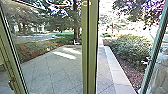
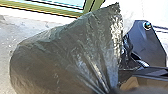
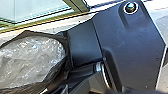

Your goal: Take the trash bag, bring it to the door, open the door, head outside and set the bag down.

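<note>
Left wrist view, bottom: my left gripper (image 2: 112, 90) clenches the trash bag (image 2: 62, 55); carrying it, I likely must clear the door (image 1: 155, 47) next.

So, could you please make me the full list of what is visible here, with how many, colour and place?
Large plastic trash bag: one, dark grey, by the robot's plate
Crumpled clear plastic: count unclear, whitish, in the bag's mouth
Glazed metal frames: several, green, across the head view
Flat paving slabs: many, grey, outside
Straight stone kerb: one, pale, beside the right-hand paving
Leafy bushes: several, green, beyond the kerb
Trees: several, dark-trunked, background
Robot's plate: dark, beside the bag
</note>
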`<state>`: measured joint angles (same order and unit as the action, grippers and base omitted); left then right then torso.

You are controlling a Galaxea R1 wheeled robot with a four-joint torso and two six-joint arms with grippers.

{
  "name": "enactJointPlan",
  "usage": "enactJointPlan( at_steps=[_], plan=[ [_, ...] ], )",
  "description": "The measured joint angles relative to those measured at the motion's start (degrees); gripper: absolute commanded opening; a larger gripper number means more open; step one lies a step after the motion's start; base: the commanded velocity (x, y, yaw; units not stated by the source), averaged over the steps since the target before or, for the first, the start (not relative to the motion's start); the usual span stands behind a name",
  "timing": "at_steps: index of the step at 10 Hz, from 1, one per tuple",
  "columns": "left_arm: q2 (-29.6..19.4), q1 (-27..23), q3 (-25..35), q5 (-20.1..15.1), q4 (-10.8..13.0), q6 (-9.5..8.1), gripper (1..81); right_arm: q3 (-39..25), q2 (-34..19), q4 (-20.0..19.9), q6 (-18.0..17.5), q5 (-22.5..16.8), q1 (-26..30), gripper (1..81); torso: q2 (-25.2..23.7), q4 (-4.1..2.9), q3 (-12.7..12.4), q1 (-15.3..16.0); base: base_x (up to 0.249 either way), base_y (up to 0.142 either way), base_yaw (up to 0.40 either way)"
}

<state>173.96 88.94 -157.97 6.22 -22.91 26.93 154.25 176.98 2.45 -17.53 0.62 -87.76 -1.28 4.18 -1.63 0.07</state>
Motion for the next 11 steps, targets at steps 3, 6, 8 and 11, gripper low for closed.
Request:
enactJointPlan(
  at_steps=[3, 6, 8, 11],
  plan=[
    [0.0, 0.0, 0.0, -0.3, 0.0, 0.00, 1.0, 0.0, 0.0, 0.0, 0.0, 0.1, 0.3, 81.1, 0.0, 0.00, 0.0, 0.0, 0.000, 0.000, -0.170],
    [0.0, -0.2, 0.0, -0.3, 0.0, 0.00, 1.0, 0.0, 0.3, 0.0, 0.0, 0.2, 0.3, 81.1, 0.0, 0.00, 0.0, 0.0, 0.000, 0.000, -0.171],
    [0.0, -0.2, -0.1, -0.2, 0.0, 0.00, 1.0, 0.0, 0.3, 0.0, 0.0, 0.2, 0.2, 81.1, 0.0, 0.00, 0.0, 0.0, 0.000, 0.000, -0.174],
    [0.0, -0.1, -0.1, -0.3, 0.0, 0.00, 1.0, 0.0, 0.3, 0.0, 0.0, 0.6, 0.2, 81.1, 0.0, 0.00, 0.0, 0.0, 0.000, 0.000, -0.174]
  ],
)
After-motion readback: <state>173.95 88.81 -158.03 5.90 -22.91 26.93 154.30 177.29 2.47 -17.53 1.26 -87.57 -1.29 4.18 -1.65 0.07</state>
